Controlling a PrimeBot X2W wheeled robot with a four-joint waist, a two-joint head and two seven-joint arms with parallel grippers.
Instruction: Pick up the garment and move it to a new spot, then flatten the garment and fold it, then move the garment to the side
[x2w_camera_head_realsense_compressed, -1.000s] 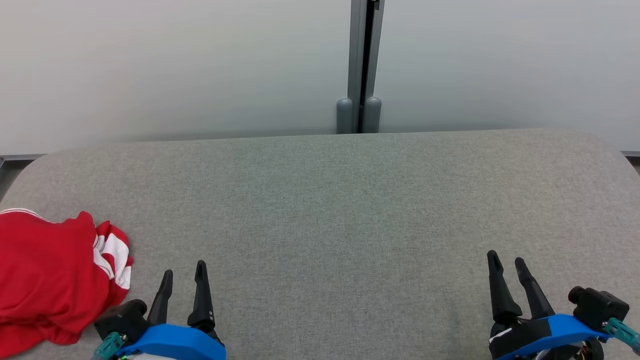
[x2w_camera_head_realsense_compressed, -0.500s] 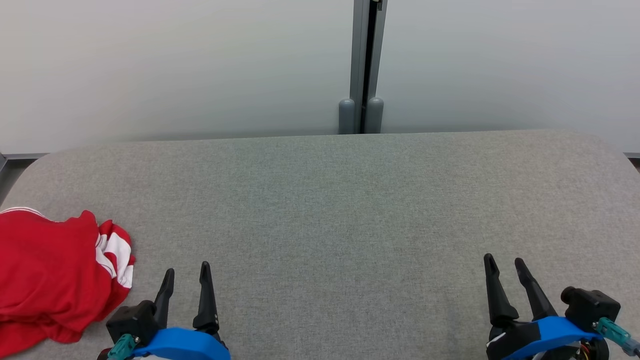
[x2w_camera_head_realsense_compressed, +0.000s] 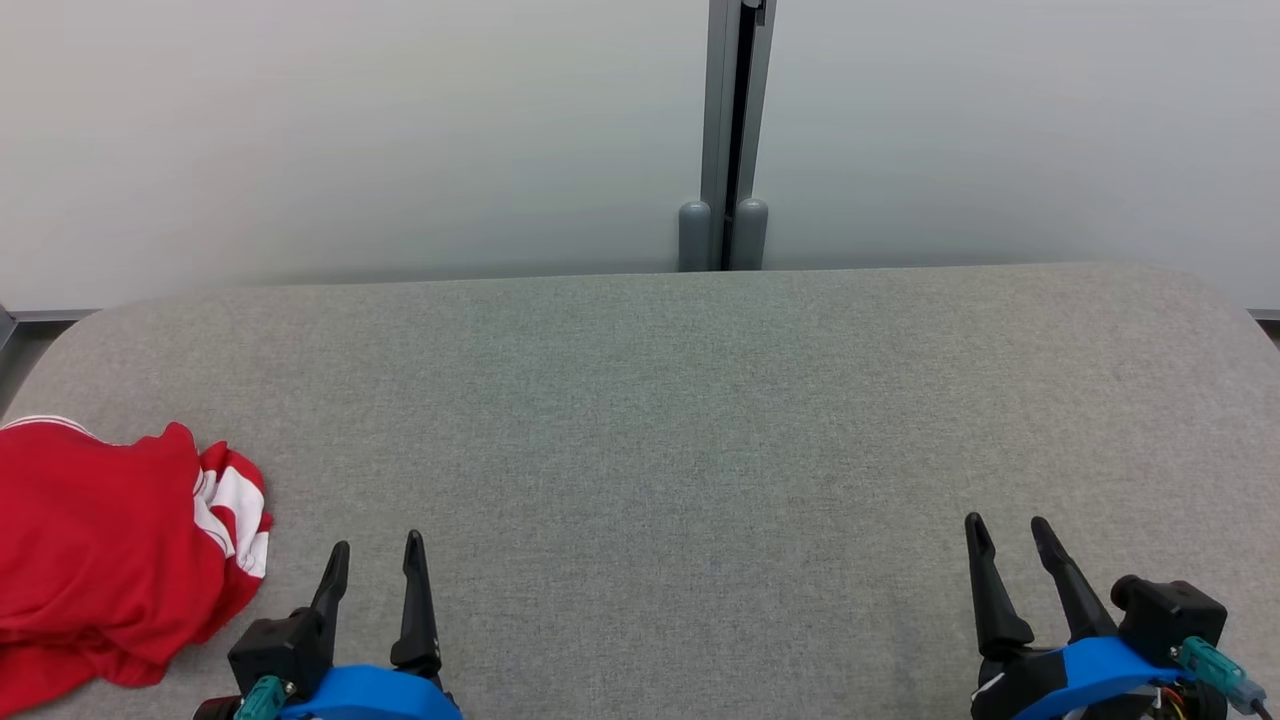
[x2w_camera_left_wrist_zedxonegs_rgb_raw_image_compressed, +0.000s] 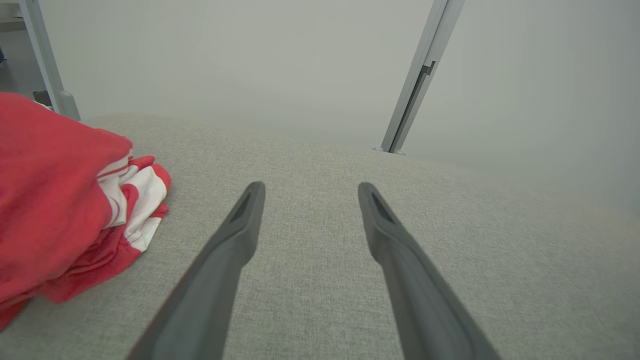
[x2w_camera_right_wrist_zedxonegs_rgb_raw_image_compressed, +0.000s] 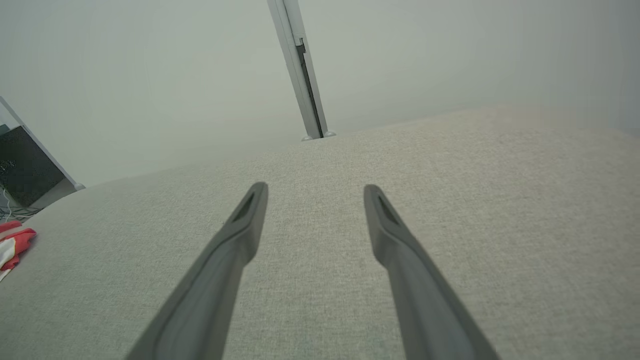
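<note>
At the lower left of the head view you have the crumpled red garment with white stripes (x2w_camera_head_realsense_compressed: 110, 550). It is heaped on the grey woven-fabric surface (x2w_camera_head_realsense_compressed: 660, 420) and runs off the left edge of the frame, so you cannot see all of it. Its striped part faces the centre.

Just to its right, at the bottom edge, the left gripper (x2w_camera_head_realsense_compressed: 377, 543) hovers with its two dark fingers spread and nothing between them. It is near the cloth but not touching it. In the left wrist view the garment bulks at the left side, beside the fingers rather than ahead of them.

At upper centre a grey metal post (x2w_camera_head_realsense_compressed: 735, 130) stands behind the far edge of the surface. At the lower right the right gripper (x2w_camera_head_realsense_compressed: 1006, 522) also has its fingers parted and holds nothing, and it is well apart from the garment.

You appear to be at the very first step, with the pick-up not yet begun. The next move likely calls for turning the left gripper leftward toward the heap, lowering it and closing on a raised fold near the striped part. Expect the soft cloth to sag and trail, so lift it well off the surface before carrying it toward the middle, which looks a fair new spot.
</note>
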